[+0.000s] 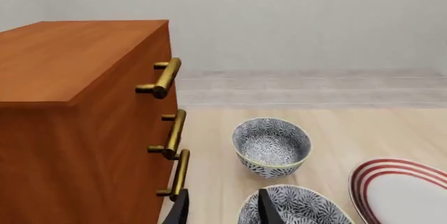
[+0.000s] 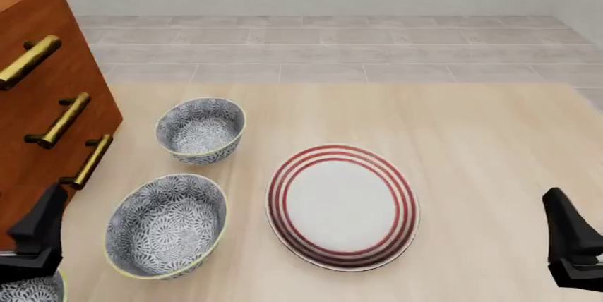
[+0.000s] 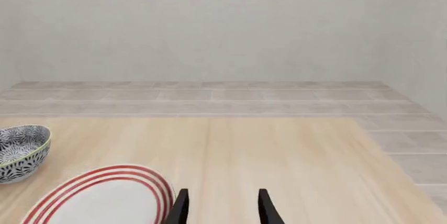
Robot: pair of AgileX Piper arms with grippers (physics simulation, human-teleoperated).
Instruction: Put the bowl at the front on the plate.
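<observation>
While both arms hang low at the near edge, the left tool and the right tool each stand apart, gripping nothing. At the bench's near-left corner, the bowl shows only partly, well left of the plate; two matching bowls sit beyond it, beside a wooden cabinet.

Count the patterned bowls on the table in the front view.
3. One bowl sits farthest back beside the dresser, one is left of the plate, and one is cut off at the bottom-left corner.
</observation>
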